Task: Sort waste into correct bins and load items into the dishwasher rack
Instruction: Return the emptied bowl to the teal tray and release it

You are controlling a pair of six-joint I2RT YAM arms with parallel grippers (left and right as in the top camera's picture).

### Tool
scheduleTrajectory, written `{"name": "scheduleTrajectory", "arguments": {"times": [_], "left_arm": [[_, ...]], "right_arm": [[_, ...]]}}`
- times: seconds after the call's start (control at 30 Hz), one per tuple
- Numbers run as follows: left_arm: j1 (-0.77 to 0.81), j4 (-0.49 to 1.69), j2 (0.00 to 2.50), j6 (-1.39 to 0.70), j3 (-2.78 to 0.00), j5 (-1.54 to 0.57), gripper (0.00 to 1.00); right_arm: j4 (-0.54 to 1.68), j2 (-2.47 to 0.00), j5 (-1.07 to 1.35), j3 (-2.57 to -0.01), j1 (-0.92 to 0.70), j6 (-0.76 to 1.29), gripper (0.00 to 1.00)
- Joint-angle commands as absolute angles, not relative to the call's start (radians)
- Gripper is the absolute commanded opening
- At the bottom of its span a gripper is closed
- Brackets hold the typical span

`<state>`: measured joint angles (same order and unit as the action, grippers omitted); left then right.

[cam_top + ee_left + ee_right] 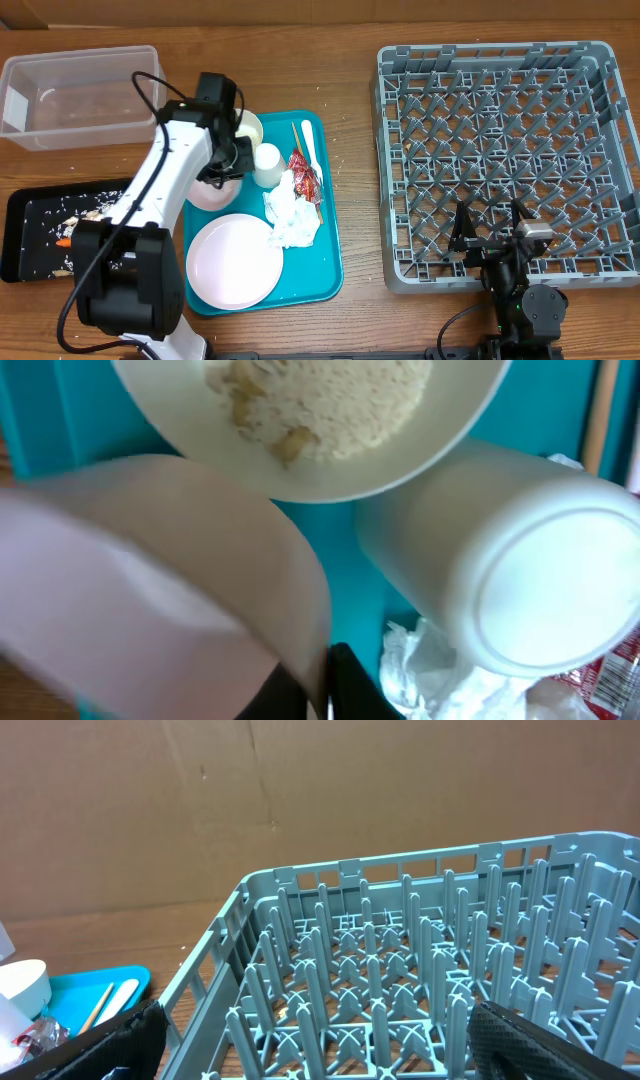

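My left gripper is shut on the rim of a pale pink bowl on the teal tray. A second bowl holding rice and beige scraps sits just behind it. A white cup, a crumpled napkin, a red wrapper, a fork, chopsticks and a round plate share the tray. My right gripper is open and empty over the near edge of the grey rack.
The clear tub stands at the back left. The black tray at the left holds scraps and an orange carrot piece. The teal tray's end, the cup and the fork show at the left of the right wrist view.
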<state>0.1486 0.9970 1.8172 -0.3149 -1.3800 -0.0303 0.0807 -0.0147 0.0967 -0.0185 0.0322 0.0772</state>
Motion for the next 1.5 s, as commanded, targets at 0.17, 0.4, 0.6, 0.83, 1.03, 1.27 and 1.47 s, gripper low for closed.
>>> {"name": "scheduleTrajectory", "arguments": {"times": [0.17,0.4,0.6,0.83,1.03,1.27,1.47], "left_arm": [[0.16,0.991,1.828,-0.307,-1.377,-0.042,0.19],[0.159,1.045,1.825,-0.284,-1.421,-0.04,0.21],[0.145,1.098,1.823,-0.285,-1.578,0.036,0.88],[0.078,1.04,1.824,-0.327,-1.638,-0.025,1.0],[0.08,1.026,1.832,-0.329,-1.639,-0.017,1.0],[0.071,1.066,1.878,-0.271,-1.693,-0.109,0.94],[0.074,1.15,1.96,-0.215,-1.744,-0.17,0.94]], "right_arm": [[0.076,-0.004,0.091,-0.008,0.034,0.071,1.0],[0.076,-0.004,0.091,-0.008,0.034,0.071,1.0],[0.076,-0.004,0.091,-0.008,0.034,0.071,1.0],[0.076,-0.004,0.091,-0.008,0.034,0.071,1.0],[0.076,-0.004,0.091,-0.008,0.034,0.071,1.0],[0.076,-0.004,0.091,-0.008,0.034,0.071,1.0],[0.076,-0.004,0.091,-0.008,0.034,0.071,1.0]]}}
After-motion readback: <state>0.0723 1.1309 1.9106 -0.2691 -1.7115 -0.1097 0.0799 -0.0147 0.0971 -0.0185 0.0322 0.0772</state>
